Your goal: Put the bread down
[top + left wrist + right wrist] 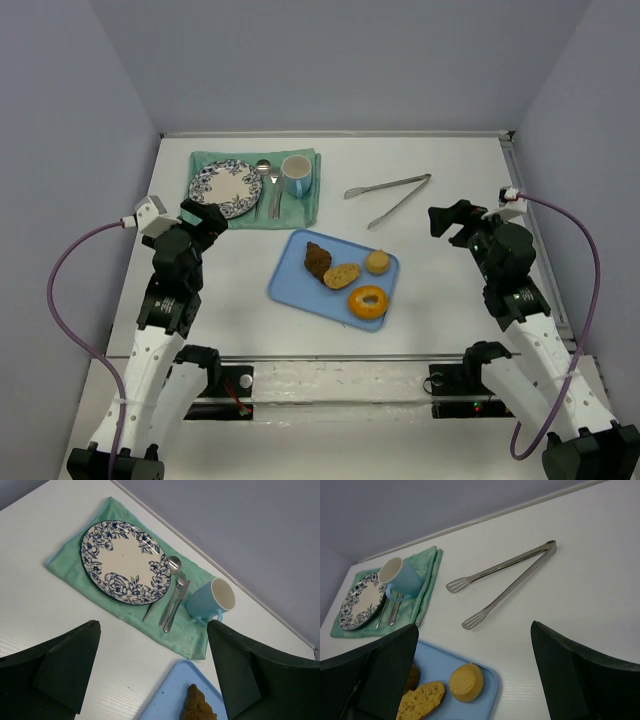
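The bread, a small round golden-tan bun (377,262), sits at the far right corner of a light blue tray (300,290); it also shows in the right wrist view (466,681). On the same tray lie a dark brown pastry (318,260), an oval tan slice (343,275) and an orange bagel (368,301). My left gripper (204,214) is open and empty, left of the tray. My right gripper (452,219) is open and empty, right of the tray and above the table.
A floral plate (225,187), a spoon and fork (268,185) and a blue mug (297,176) rest on a green cloth (312,205) at the back left. Metal tongs (391,197) lie on the table behind the tray. Walls close in on both sides.
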Robot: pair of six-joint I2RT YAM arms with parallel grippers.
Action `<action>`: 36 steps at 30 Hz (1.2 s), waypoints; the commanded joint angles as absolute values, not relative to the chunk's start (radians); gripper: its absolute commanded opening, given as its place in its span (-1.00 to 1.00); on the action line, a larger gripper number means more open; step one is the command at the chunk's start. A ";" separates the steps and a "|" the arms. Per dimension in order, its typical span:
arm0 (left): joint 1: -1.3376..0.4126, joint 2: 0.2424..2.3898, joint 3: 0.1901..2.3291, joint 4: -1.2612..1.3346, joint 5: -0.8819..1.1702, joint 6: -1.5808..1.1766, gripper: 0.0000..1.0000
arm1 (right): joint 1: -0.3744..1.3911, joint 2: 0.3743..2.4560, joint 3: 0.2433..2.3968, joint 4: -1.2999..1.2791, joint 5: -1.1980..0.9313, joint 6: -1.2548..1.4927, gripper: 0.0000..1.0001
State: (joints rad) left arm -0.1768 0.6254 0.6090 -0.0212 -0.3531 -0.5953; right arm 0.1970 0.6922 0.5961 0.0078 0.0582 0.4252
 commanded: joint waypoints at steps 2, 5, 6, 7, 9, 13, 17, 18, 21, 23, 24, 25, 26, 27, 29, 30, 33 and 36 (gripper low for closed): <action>-0.178 0.627 0.604 0.005 -0.376 -0.589 0.98 | 0.195 0.672 0.589 0.066 0.009 0.393 0.99; -0.178 0.627 0.601 0.011 -0.373 -0.592 0.98 | 0.195 0.672 0.560 0.116 -0.052 0.342 0.99; -0.178 0.627 0.600 0.017 -0.368 -0.588 0.98 | 0.195 0.676 0.549 0.142 -0.073 0.327 0.99; -0.178 0.627 0.600 0.021 -0.365 -0.584 0.98 | 0.195 0.692 0.545 0.167 -0.089 0.296 0.99; -0.178 0.627 0.600 0.021 -0.362 -0.583 0.98 | 0.195 0.715 0.558 0.210 -0.100 0.264 0.99; -0.178 0.626 0.595 0.021 -0.377 -0.588 0.98 | 0.195 0.851 0.684 0.218 -0.087 0.109 0.99; -0.178 0.629 0.601 0.018 -0.385 -0.574 0.98 | 0.180 1.079 0.941 0.099 -0.096 -0.176 0.99; -0.178 0.629 0.600 0.020 -0.388 -0.574 0.98 | 0.164 1.173 1.000 0.054 -0.125 -0.227 0.99; -0.178 0.634 0.600 0.014 -0.410 -0.568 0.98 | 0.134 1.290 1.118 -0.058 -0.325 -0.531 0.99; -0.178 0.634 0.601 0.011 -0.417 -0.563 0.98 | 0.097 1.346 1.162 -0.150 -0.452 -0.778 0.99; -0.178 0.638 0.604 0.008 -0.426 -0.563 0.98 | 0.059 1.429 1.268 -0.337 -0.566 -0.857 0.99; -0.178 0.640 0.604 0.005 -0.431 -0.563 0.98 | 0.043 1.475 1.328 -0.430 -0.593 -0.938 0.99; -0.178 0.644 0.604 0.005 -0.439 -0.563 0.98 | 0.029 1.524 1.386 -0.619 -0.612 -1.109 0.99; -0.178 0.646 0.604 0.006 -0.445 -0.563 0.98 | 0.017 1.572 1.498 -0.712 -0.611 -1.193 0.99; -0.178 0.664 0.609 0.006 -0.456 -0.561 0.98 | -0.003 1.719 1.662 -0.905 -0.604 -1.363 0.99; -0.178 0.672 0.615 0.005 -0.462 -0.561 0.98 | -0.003 1.770 1.717 -0.961 -0.601 -1.397 0.99; -0.178 0.702 0.623 0.002 -0.485 -0.563 0.98 | -0.003 1.946 1.871 -1.121 -0.594 -1.500 0.99; -0.178 0.735 0.640 -0.031 -0.503 -0.564 0.98 | -0.003 2.080 2.008 -1.164 -0.581 -1.531 0.99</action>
